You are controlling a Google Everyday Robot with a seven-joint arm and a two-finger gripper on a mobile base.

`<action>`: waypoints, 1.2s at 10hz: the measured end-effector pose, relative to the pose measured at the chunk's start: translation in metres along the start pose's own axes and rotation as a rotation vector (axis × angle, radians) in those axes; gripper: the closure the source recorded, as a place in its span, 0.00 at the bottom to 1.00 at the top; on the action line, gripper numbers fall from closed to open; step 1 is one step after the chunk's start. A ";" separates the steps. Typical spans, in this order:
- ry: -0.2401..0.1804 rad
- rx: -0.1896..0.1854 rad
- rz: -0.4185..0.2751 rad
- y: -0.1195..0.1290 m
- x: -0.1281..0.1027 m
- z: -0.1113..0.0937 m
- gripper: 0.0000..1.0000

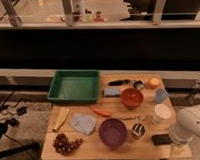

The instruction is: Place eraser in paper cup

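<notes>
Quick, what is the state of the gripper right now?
Gripper: open. It is at the corner of the table, just beside the eraser, which lies on the table.
</notes>
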 end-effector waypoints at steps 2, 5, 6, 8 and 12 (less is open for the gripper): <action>-0.004 0.000 -0.003 -0.002 -0.001 0.006 0.20; -0.005 -0.005 0.001 -0.004 -0.002 0.014 0.20; -0.007 -0.008 -0.001 -0.005 -0.004 0.017 0.20; -0.008 -0.012 -0.002 -0.006 -0.004 0.020 0.20; -0.012 -0.029 -0.016 -0.006 -0.005 0.020 0.39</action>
